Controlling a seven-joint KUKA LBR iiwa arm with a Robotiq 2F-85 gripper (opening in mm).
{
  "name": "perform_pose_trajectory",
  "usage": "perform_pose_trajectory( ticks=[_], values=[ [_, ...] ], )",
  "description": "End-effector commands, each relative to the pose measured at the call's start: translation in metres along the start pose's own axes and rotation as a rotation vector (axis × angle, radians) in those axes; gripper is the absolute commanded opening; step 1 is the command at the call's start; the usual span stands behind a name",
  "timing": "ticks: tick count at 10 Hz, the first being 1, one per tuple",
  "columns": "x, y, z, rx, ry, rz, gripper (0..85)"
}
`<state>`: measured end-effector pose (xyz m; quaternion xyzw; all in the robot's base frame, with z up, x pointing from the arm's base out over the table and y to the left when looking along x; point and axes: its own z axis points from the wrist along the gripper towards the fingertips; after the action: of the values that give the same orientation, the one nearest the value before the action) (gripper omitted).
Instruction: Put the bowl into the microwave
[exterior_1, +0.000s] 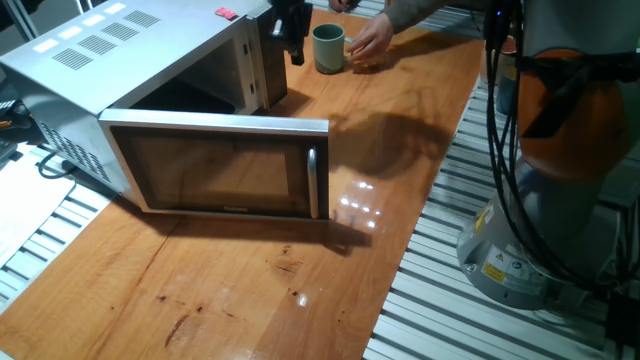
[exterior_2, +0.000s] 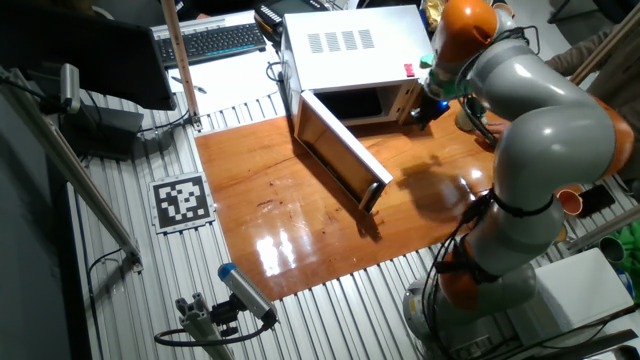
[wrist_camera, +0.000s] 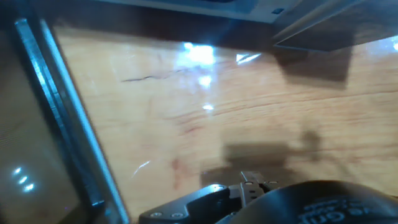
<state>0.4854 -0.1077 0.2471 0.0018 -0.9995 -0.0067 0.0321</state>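
The bowl (exterior_1: 328, 48), a small grey-green mug, stands upright on the wooden table just right of the microwave's open front. A person's hand (exterior_1: 372, 42) rests beside it. The microwave (exterior_1: 120, 50) is silver-white, and its glass door (exterior_1: 220, 165) is swung wide open with the cavity dark inside. It also shows in the other fixed view (exterior_2: 350, 45), as does its door (exterior_2: 340, 150). My gripper (exterior_1: 293, 45) hangs dark at the cavity's right edge, just left of the bowl and holding nothing. The other fixed view shows the gripper (exterior_2: 430, 105) too. The hand view shows table wood, the door edge (wrist_camera: 62, 118), part of the microwave's body and my gripper.
A small pink object (exterior_1: 225, 13) lies on the microwave's top. The robot's base (exterior_1: 540, 200) stands off the table's right edge. A keyboard (exterior_2: 210, 42) and papers lie left of the microwave. A black-and-white marker (exterior_2: 182, 200) lies on the slatted surface at the left.
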Motion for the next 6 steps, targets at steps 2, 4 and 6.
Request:
perform_pose_trajectory(
  ticks=[2, 4, 6],
  values=[
    [0.0000, -0.0060, 0.0000, 0.027, 0.021, 0.026, 0.0],
    [0.0000, -0.0060, 0.0000, 0.072, 0.050, 0.096, 0.0],
    [0.0000, -0.0060, 0.0000, 0.126, 0.076, 0.166, 0.0]
  ],
)
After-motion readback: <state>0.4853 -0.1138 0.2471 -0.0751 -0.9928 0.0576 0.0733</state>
